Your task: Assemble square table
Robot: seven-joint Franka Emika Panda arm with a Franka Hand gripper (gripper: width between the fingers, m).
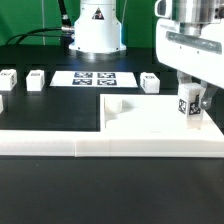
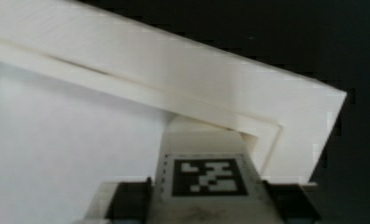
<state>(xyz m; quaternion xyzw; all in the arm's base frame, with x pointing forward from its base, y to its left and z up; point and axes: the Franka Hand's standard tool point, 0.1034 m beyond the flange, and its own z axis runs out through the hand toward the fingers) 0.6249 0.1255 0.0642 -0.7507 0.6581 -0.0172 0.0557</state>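
White leg (image 1: 190, 103) stood upright, clamped by your gripper (image 1: 190, 108), jaws part-closed; tabletop (image 1: 140, 120) corner lay directly below it, exterior view's right.

White glossy arm (image 1: 190, 45), rounded shells; white base (image 1: 95, 32); dark-fingered tool (image 1: 190, 104).

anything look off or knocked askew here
Nothing stands out. The square tabletop lies flat against the white wall. The loose legs sit apart on the table behind it, none tipped onto another. The end effector grips another leg at the tabletop's near right corner.
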